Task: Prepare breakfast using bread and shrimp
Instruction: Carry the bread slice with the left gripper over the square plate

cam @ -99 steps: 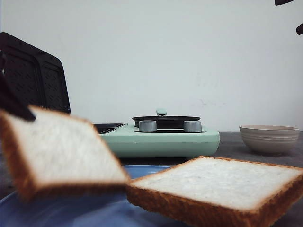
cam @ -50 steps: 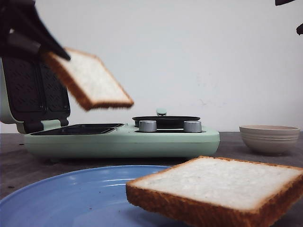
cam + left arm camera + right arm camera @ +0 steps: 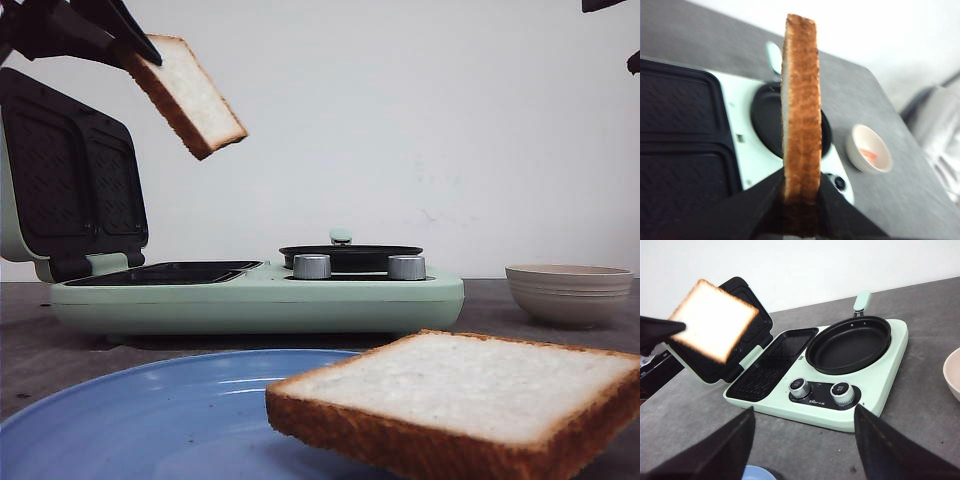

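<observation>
Bread slice point(image 3: 190, 95), clamped in the left end effector point(image 3: 801, 192), has risen from the blue plate point(image 3: 150, 415) to above the sandwich maker point(image 3: 260, 295), ready for lowering onto its open grill. Right end effector point(image 3: 802, 450) hangs open.

We see a dark grey table point(image 3: 935, 430) carrying three things. A mint-green sandwich maker point(image 3: 300, 300) sits at its centre, lid raised. At three o'clock from it a beige ribbed bowl point(image 3: 568, 293) stands apart. At six o'clock, nearest us, lies a blue plate point(image 3: 150, 420).
</observation>
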Robot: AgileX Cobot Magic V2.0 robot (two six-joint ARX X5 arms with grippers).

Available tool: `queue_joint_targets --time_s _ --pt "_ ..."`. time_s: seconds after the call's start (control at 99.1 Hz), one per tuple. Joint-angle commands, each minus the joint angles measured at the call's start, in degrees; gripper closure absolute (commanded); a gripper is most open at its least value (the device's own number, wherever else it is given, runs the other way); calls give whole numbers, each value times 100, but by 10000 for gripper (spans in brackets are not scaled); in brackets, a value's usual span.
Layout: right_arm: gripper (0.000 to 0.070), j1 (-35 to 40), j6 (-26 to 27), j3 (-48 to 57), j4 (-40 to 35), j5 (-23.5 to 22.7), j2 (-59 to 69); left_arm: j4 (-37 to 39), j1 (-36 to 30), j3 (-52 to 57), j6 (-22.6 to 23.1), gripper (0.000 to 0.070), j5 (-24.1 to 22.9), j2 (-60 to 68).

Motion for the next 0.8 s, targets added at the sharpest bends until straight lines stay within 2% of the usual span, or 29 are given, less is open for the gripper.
queue_joint_targets --time_s 0.0,0.262,0.505,0.787 --pt "311 26 39 76 39 2 9 74 -52 197 0 696 -291 114" --pt "311 26 39 74 39 2 9 -105 -203 944 275 696 -951 612" --pt "311 26 37 76 39 2 9 -1054 -520 2350 1165 696 -1921 1600" --pt "311 26 37 74 37 2 9 -1910 -728 3646 1849 696 -3259 2813"
